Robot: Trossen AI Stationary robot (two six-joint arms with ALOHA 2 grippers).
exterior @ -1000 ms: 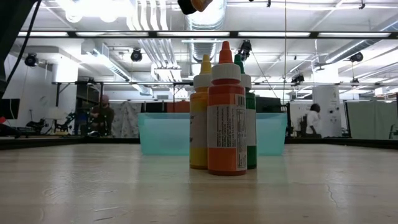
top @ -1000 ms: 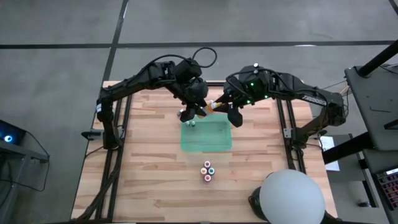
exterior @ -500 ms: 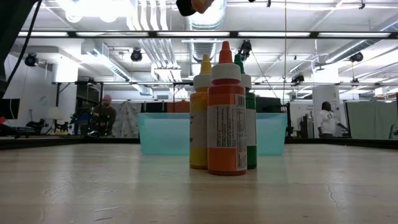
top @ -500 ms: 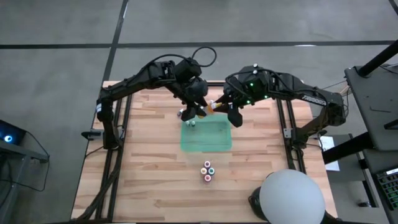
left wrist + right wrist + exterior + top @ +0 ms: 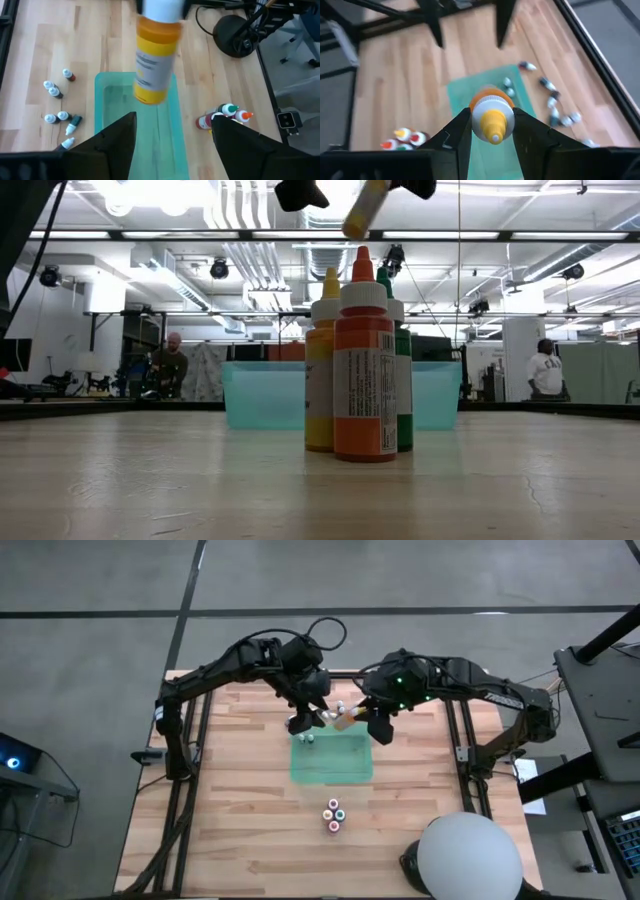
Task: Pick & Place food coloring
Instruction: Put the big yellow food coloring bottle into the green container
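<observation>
The yellow-orange dropper bottle (image 5: 152, 60) is off the table, held by my right gripper (image 5: 492, 120) above the far end of the teal tray (image 5: 332, 768). My left gripper (image 5: 174, 122) is open, its fingers spread wide just short of the bottle's base and touching nothing. In the high view the left gripper (image 5: 307, 720) is to the left of the bottle (image 5: 344, 721). Several tiny bottles (image 5: 57, 117) lie on the wood beside the tray's far-left corner. Four taller bottles (image 5: 334, 814) stand upright in a cluster near the table's near edge. My right gripper pinches the dropper bottle by its white cap (image 5: 481, 116), one finger (image 5: 457, 132) on each side, with the yellow tip pointing back at the wrist. It comes from the table's right, slanting down. The bottle is lifted clear and tilted (image 5: 360, 210), its base end lowest.
The tray (image 5: 250, 395) stands mid-table, with the four-bottle cluster (image 5: 362, 370) between it and the near edge. A white dome (image 5: 470, 858) sits at the near-right corner. Bare wood lies left and right of the tray. People move in the room beyond the table.
My left gripper has opened wider beside the dropper bottle. The bottle has stayed with my right gripper. In the low view it has come lower and now hangs tilted. The standing and lying bottles have kept still.
</observation>
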